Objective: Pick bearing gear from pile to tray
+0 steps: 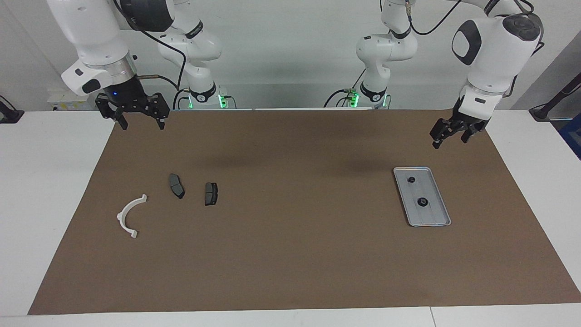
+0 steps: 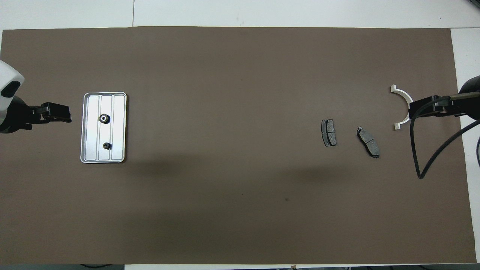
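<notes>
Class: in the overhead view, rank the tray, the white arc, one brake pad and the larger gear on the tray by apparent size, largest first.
1. tray
2. white arc, partly covered by the right gripper
3. brake pad
4. larger gear
</notes>
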{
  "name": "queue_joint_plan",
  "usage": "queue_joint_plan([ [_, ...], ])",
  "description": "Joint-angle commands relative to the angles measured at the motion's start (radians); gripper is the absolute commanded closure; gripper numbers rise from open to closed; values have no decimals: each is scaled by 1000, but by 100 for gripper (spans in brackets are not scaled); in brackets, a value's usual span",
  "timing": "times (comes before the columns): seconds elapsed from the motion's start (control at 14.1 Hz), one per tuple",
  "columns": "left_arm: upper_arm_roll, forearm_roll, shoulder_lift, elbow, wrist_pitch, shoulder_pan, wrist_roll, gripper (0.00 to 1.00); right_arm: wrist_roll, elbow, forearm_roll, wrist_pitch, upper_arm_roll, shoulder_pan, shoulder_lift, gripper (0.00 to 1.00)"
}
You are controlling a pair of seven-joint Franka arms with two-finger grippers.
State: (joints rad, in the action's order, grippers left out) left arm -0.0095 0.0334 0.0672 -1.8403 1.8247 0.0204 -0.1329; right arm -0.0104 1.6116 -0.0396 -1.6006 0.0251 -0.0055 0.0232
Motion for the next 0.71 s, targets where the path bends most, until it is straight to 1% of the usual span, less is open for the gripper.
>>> queue_joint_plan([
  [0.0, 6, -23, -32, 77, -73, 9, 27, 0, 20, 5, 7, 4, 2, -11, 17, 0],
  [0.14, 6, -18, -65, 178, -174, 9, 29, 0, 18, 4, 6, 4, 1, -11, 18, 0],
  [0.21, 6, -20, -75, 229, -203, 9, 29, 0, 18, 4, 6, 4, 1, -17, 18, 0],
  [0.43, 8, -23, -61, 245, -173, 7, 21, 0, 18, 4, 6, 4, 2, -28, 18, 0],
  [0.64, 19, -15, -52, 262, -200, 3, 18, 0, 18, 5, 6, 4, 2, -28, 18, 0],
])
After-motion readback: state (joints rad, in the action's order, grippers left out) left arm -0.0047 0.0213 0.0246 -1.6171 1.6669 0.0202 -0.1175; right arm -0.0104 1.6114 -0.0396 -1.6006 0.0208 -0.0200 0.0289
